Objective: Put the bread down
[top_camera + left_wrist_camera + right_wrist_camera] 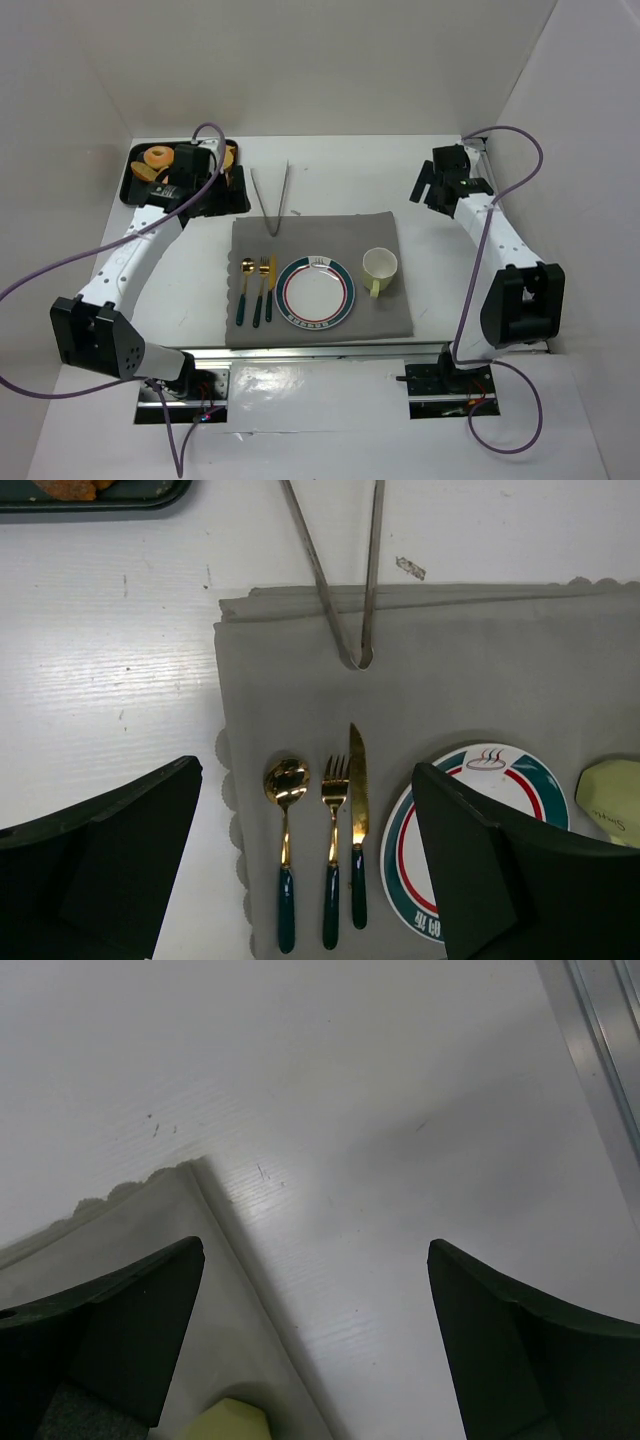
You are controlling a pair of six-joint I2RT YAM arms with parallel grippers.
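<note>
The black tray [133, 188] stands at the back left. On it are an orange ring doughnut [157, 155], a small orange bread piece [144, 173] beside it and a brownish bread piece [231, 156], partly hidden by my left arm. A brown piece [68, 488] shows at the top edge of the left wrist view. My left gripper [215, 190] [307, 780] is open and empty, held high over the tray's near right corner. My right gripper [428, 190] [315, 1245] is open and empty above the bare table at the back right. The plate [316, 292] [480, 780] is empty.
A grey placemat [320, 235] holds a spoon [245, 290], fork [260, 290], knife [271, 288], the plate and a pale yellow cup [379, 267] [235, 1420]. Metal tongs [270, 200] [345, 590] lie across the mat's back edge. White walls enclose the table.
</note>
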